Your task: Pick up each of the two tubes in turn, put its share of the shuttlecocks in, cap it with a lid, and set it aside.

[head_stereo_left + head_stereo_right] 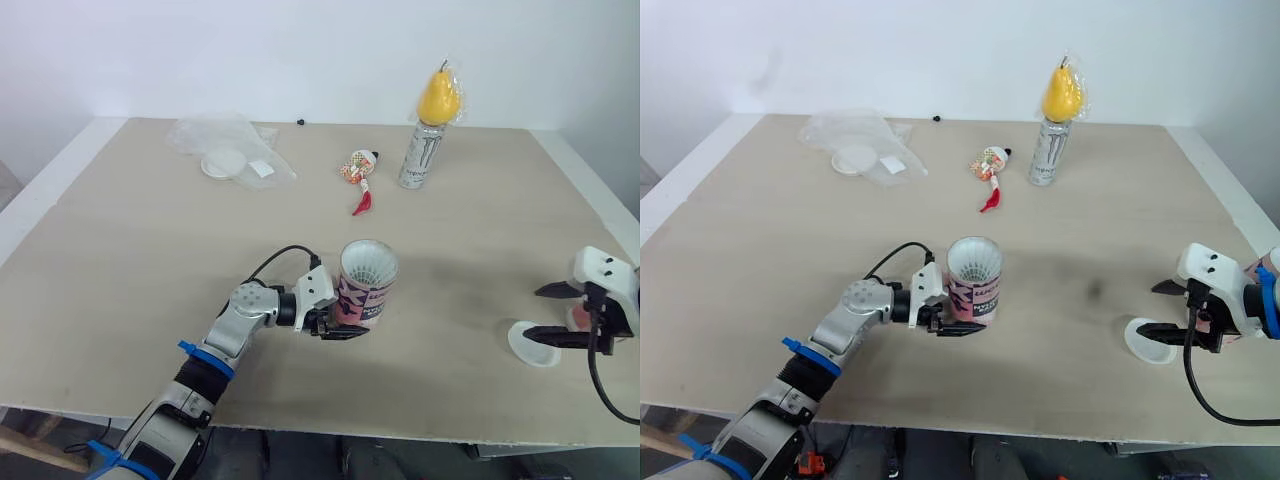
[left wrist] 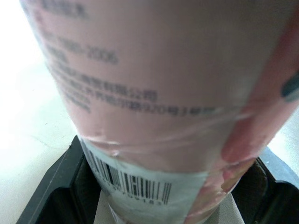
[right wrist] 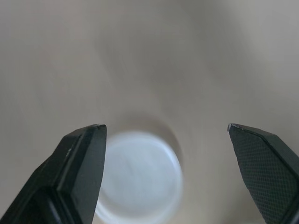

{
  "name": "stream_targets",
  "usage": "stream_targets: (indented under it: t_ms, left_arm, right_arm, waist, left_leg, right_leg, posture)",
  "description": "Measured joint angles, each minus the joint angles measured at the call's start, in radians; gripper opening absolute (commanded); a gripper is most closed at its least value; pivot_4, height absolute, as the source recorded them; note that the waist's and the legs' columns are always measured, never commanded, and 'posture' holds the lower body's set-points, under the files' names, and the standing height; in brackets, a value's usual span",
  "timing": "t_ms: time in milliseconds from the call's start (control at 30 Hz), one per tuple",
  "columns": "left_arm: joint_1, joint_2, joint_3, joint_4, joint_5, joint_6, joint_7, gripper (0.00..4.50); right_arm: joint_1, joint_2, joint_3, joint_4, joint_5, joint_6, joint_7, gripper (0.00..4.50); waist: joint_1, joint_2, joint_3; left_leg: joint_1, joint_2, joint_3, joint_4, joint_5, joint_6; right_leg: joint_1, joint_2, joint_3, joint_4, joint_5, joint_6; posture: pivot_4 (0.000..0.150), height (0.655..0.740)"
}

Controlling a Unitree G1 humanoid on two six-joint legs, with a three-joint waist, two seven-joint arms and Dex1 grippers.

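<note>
Gripping the pink shuttlecock tube (image 1: 365, 290) low on its side, the left gripper (image 1: 345, 330) has its two black fingers closed against the tube's wall, near the front middle of the wooden table (image 1: 130, 260). The tube stands upright with its mouth open. The white feathers of a shuttlecock (image 1: 369, 263) show just inside the rim. Whether its base touches the tabletop cannot be told. In the left wrist view the pink label and a barcode (image 2: 133, 185) sit between the finger pads.

At the front right of the table, the right gripper (image 1: 548, 315) has its fingers spread wide and holds nothing. It is low over a white lid (image 1: 520, 345) that lies flat on the wood. In the right wrist view this lid (image 3: 140, 177) lies between the two fingertips, nearer to one of them than the other, and touches neither as far as can be seen.

On the far side an energy drink can (image 1: 420, 155) stands upright, with a yellow pear-shaped thing (image 1: 440, 97) in clear wrap on its top. Near the can, toward the robot's left, lies a small wrapped packet (image 1: 358, 170) with a red piece (image 1: 362, 203) just in front of it. Further left is a crumpled clear plastic bag (image 1: 240, 140) with a second round white lid (image 1: 223, 163) inside. All of these are well apart from the tube.
</note>
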Motion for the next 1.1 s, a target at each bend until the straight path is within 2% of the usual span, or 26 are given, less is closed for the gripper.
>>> stream_targets:
  t_ms: [267,667,1100]
  left_arm:
    - [0.009,0.0,0.0,-0.026,-0.001,0.029,0.016,3.27]
    - [0.022,0.004,-0.001,-0.047,-0.002,0.051,0.015,3.27]
    - [0.022,0.005,0.0,-0.047,-0.002,0.056,0.017,3.27]
  right_arm:
    - [-0.219,0.059,0.156,0.222,-0.109,-0.179,0.117,4.45]
    - [-0.362,0.092,0.268,0.458,-0.257,-0.392,0.163,4.45]
    - [-0.381,0.138,0.268,0.447,-0.26,-0.407,0.174,4.45]
  waist:
    - [0.0,0.001,0.0]
    - [0.0,0.001,0.0]
    - [-0.001,0.001,0.0]
  left_leg:
    - [0.0,0.0,-0.001,0.0,0.0,0.0]
    - [0.005,0.0,0.001,-0.001,0.0,0.0]
    - [0.008,-0.001,0.001,-0.001,0.0,0.0]
  right_leg:
    - [0.001,0.0,0.0,0.0,-0.001,0.001]
    - [0.004,0.0,0.002,0.0,-0.001,0.0]
    - [0.007,0.0,0.003,0.0,-0.001,0.0]
  posture:
    - [0.15,0.74]
    - [0.15,0.74]
    - [0.15,0.74]
